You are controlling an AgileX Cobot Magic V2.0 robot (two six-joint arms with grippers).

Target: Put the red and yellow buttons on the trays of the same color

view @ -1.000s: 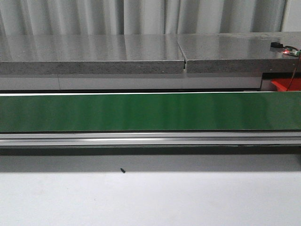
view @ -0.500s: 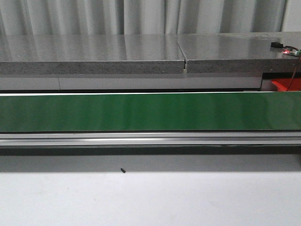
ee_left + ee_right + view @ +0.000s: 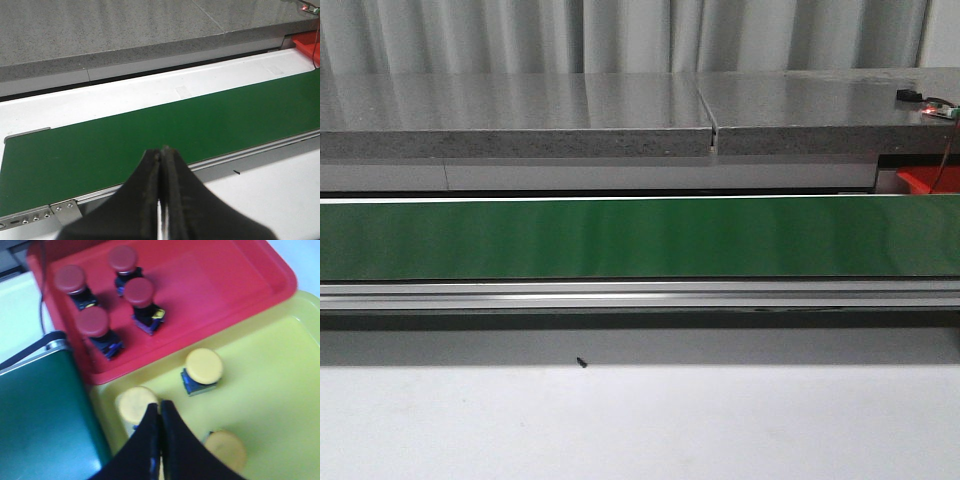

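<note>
Look at your left gripper [image 3: 161, 200] first; its two black fingers are pressed tight together, with nothing between them; it hangs above the near edge of the long green belt [image 3: 150, 135]; the belt has no buttons on it that you can see, in this view or in the front view; past the belt there is a white strip, and then a grey stone shelf [image 3: 100, 30]; a bit of the red tray [image 3: 307, 47] peeks out at the far end of the belt.

Now look at your right gripper [image 3: 160, 440]; its fingers are also squeezed tight, and they hold nothing; it floats over the yellow tray [image 3: 280, 390], near the corner that sits beside the end of the belt; three yellow buttons [image 3: 204, 366] sit in the yellow tray; one is in the open, one is right by the fingertips and partly hidden, and one is blurry and close to the fingers on the other side.

The red tray touches the yellow tray along one side; four red buttons [image 3: 139, 292] stand in it, close together, near the side by the belt; each has a round red cap on a dark base.

From the front you see no arms; you see the belt, a silver rail [image 3: 640, 295] under it, and a white table [image 3: 640, 420] with one tiny dark speck [image 3: 581, 362].
</note>
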